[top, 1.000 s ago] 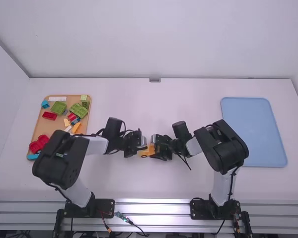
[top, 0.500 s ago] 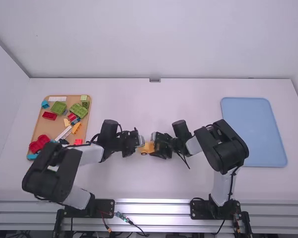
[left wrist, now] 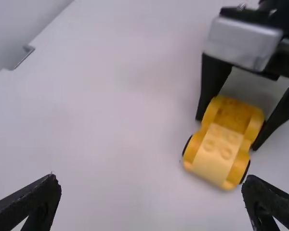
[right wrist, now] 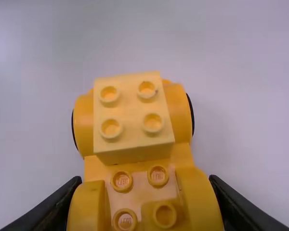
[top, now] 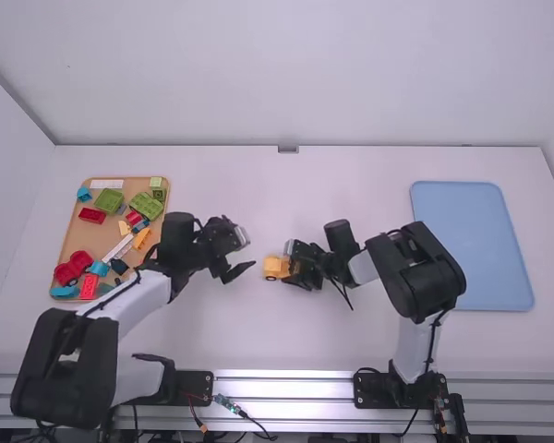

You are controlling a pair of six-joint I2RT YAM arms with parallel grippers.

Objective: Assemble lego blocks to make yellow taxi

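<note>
gripping the yellow taxi (right wrist: pixel 134 113) mid-table, your right gripper (right wrist: pixel 147 180) could let it twist if you press down off-centre; your left gripper (left wrist: pixel 150 179) hangs open, left of it.

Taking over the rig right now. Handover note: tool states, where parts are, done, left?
Left tool: open, nothing in it, over the table beside the car.
Right tool: closed on the sides of the yellow wheeled base, mid-table.
Parts: two yellow-orange pieces lie in the wooden tray on the left, among red, green and blue ones. Blue tray is on the right.
Done: pale yellow 2x2 block sits on one end of the base, between the wheels.
Left: let go, then probably add the remaining yellow parts.
</note>
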